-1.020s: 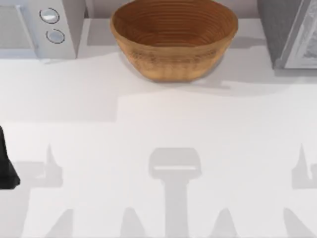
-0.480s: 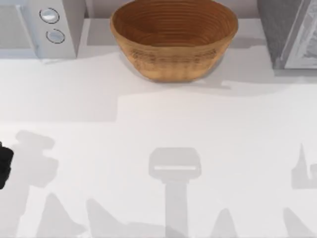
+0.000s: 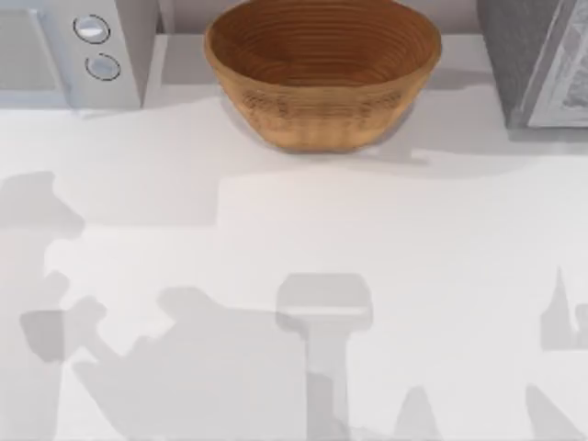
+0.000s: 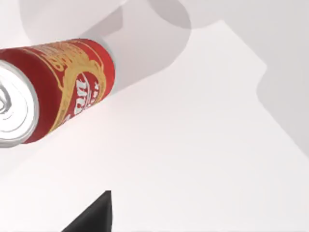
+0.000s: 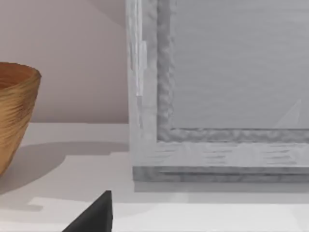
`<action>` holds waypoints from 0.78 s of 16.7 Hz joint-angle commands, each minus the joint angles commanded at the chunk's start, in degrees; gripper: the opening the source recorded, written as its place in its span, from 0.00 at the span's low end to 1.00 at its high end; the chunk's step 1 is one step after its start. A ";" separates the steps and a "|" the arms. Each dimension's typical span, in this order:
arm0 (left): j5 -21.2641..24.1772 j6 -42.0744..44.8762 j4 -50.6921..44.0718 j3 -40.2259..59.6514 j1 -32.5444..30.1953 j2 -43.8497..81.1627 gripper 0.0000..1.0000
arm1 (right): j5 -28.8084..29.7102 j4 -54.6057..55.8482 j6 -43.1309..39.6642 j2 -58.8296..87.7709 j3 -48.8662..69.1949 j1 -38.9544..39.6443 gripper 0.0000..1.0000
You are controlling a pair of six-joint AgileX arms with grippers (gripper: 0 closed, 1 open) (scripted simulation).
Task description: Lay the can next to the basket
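Note:
The can point(image 4: 53, 89) stands upright on the white table in the left wrist view. It is red with orange-yellow lettering, and its silver end faces the camera. A dark tip of my left gripper point(image 4: 94, 217) shows well apart from the can, touching nothing. The basket point(image 3: 322, 69), tan-brown and ribbed inside, stands at the back middle of the table. Its side point(image 5: 14, 116) also appears in the right wrist view, beyond a dark tip of my right gripper point(image 5: 94, 217).
A white appliance with two round knobs point(image 3: 92, 46) stands at the back left. A grey framed appliance point(image 3: 542, 64) stands at the back right, right of the basket, and its front point(image 5: 217, 96) looms close in the right wrist view. Arm shadows lie across the table's front.
The dark piece of my left arm at the top view's left edge has slid out of the picture. Its shadow has spread across the table's front left.

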 joint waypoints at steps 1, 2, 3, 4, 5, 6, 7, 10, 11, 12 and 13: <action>0.00 2.68 -3.01 4.31 1.04 4.80 1.00 | 0.00 0.00 0.00 0.00 0.00 0.00 1.00; 0.12 5.21 -5.76 8.61 2.12 9.30 1.00 | 0.00 0.00 0.00 0.00 0.00 0.00 1.00; 0.34 7.58 -8.26 12.83 3.22 13.50 1.00 | 0.00 0.00 0.00 0.00 0.00 0.00 1.00; 0.66 9.77 -10.47 16.93 4.32 17.38 1.00 | 0.00 0.00 0.00 0.00 0.00 0.00 1.00; 1.07 11.77 -12.40 20.87 5.40 20.89 1.00 | 0.00 0.00 0.00 0.00 0.00 0.00 1.00; 1.56 13.56 -14.02 24.59 6.44 24.05 1.00 | 0.00 0.00 0.00 0.00 0.00 0.00 1.00; 2.10 15.13 -15.36 28.03 7.41 26.82 1.00 | 0.00 0.00 0.00 0.00 0.00 0.00 1.00; 3.73 18.36 -17.66 35.91 9.64 32.58 1.00 | 0.00 0.00 0.00 0.00 0.00 0.00 1.00; 4.15 18.95 -18.00 37.52 10.09 33.66 1.00 | 0.00 0.00 0.00 0.00 0.00 0.00 1.00; 4.43 19.32 -18.18 38.55 10.38 34.34 1.00 | 0.00 0.00 0.00 0.00 0.00 0.00 1.00; 4.57 19.48 -18.24 39.00 10.51 34.62 1.00 | 0.00 0.00 0.00 0.00 0.00 0.00 1.00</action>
